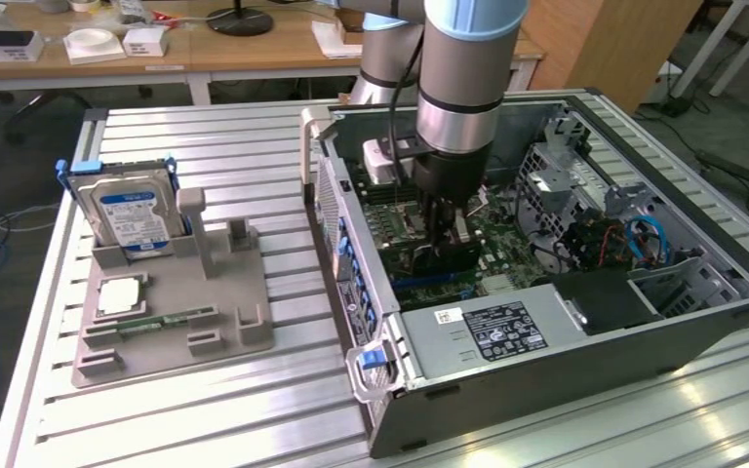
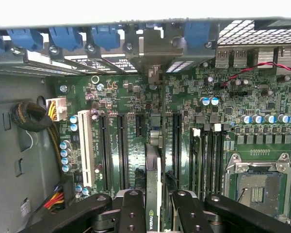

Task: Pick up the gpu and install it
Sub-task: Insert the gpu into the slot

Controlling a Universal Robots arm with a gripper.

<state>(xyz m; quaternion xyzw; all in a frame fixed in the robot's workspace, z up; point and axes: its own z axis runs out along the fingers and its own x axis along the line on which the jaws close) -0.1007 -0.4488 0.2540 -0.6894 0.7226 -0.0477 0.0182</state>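
Observation:
Inside the open computer case (image 1: 544, 370), my gripper (image 1: 444, 239) reaches straight down over the green motherboard (image 1: 511, 258). It is shut on the gpu (image 2: 153, 170), a thin dark card seen edge-on between the two black fingers (image 2: 132, 206), with a small green logo on its edge. The card stands upright and runs parallel to the long black expansion slots (image 2: 121, 145), lined up toward the case's rear slot openings. From outside, the gpu (image 1: 443, 261) shows as a dark slab below the fingers. I cannot tell whether it is seated in a slot.
On the metal table at the exterior view's left, a grey fixture (image 1: 212, 327) holds a silver hard drive (image 1: 130, 216) with a blue label, a processor chip (image 1: 121, 295) and a green memory stick (image 1: 156, 321). Blue retention clips (image 2: 104, 35) line the case's rear. An empty processor socket (image 2: 259, 187) and cable bundles (image 2: 31, 116) flank the card.

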